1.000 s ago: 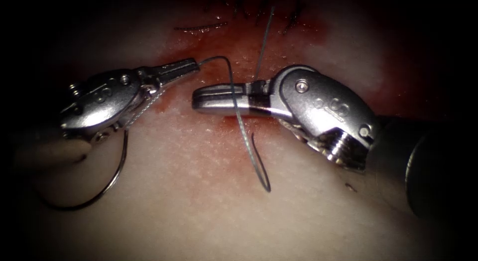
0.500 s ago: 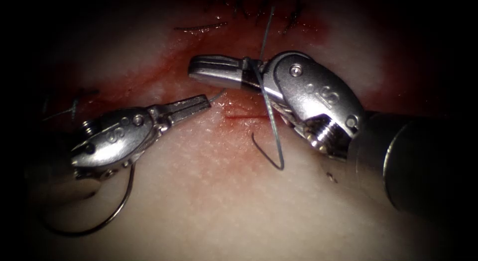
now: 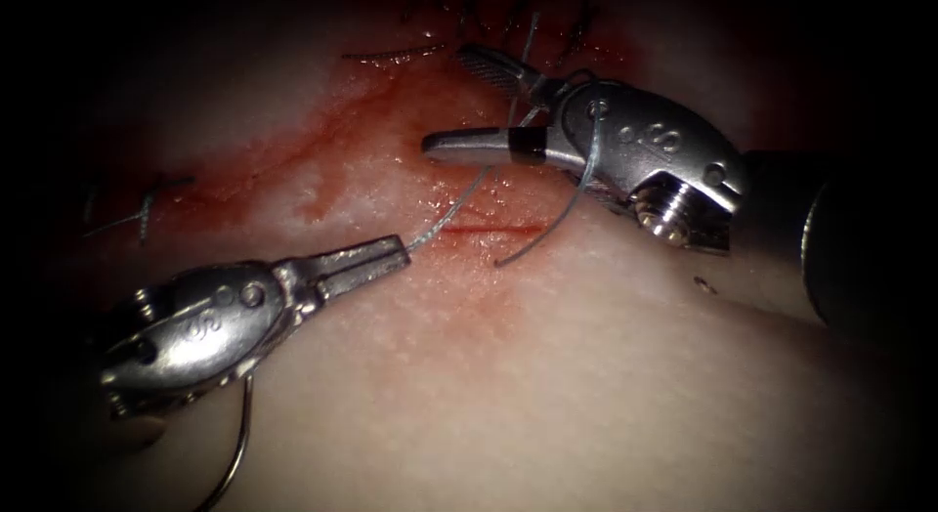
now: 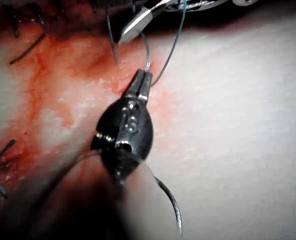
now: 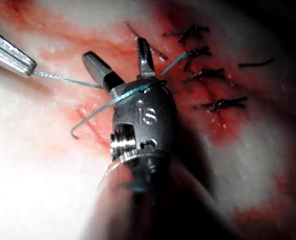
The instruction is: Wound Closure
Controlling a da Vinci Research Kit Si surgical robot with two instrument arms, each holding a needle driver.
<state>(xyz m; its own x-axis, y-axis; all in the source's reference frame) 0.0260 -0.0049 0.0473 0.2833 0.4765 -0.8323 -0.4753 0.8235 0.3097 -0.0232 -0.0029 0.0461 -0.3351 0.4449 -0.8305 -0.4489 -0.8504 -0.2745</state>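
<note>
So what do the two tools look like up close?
Both are polished silver metal. The left tool has slim tapered fingers on a rounded wrist housing with round pins. The right tool has ridged fingers, a dark band behind one, stamped marks on its housing and a dark shaft.

- I see teal thread (image 5: 63, 77) against pale tissue (image 3: 547, 375).
- Red fluid (image 3: 342, 131) stains it.
- Both tools are silver: left (image 3: 386, 253), right (image 3: 469, 102).
- Dark stitches (image 5: 213, 75).

Two tools (image 3: 391, 256) (image 3: 469, 102), one needle (image 3: 234, 463), one thread (image 3: 459, 204), perhaps four stitches (image 5: 213, 75).
</note>
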